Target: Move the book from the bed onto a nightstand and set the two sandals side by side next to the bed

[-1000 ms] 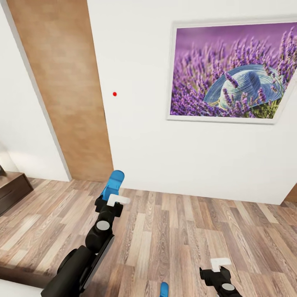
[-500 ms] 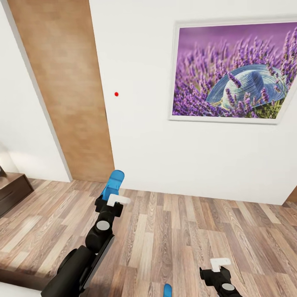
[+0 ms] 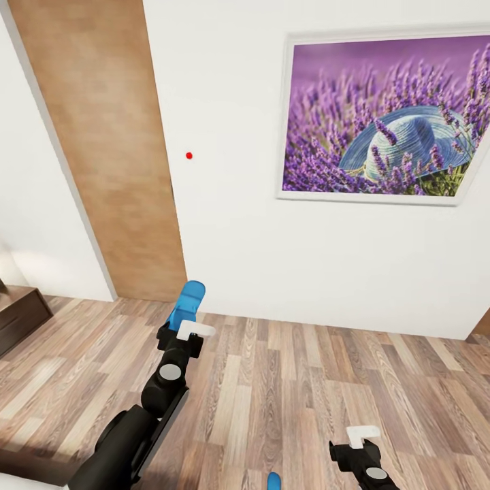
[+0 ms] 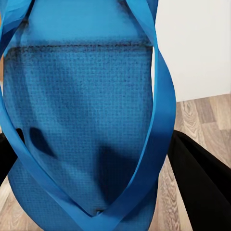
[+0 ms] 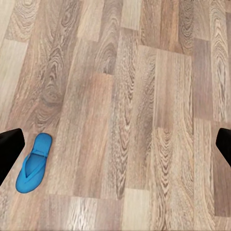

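While left jaws clamp a woven-textured blue sandal [image 4: 82, 120], right jaws wide, second sandal [image 5: 32, 162] flat on wood-plank floor [image 5: 144, 120]

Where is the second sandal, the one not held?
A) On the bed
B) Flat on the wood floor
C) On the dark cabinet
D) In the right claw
B: the left claw holds one sandal, and the other sandal lies flat on the plank floor.

No readable text, label, brand, number or sign appears anywhere. The framed picture [image 3: 384, 116] on the wall carries only lavender and a hat, and the sandal [image 5: 32, 162] bears no visible marking.
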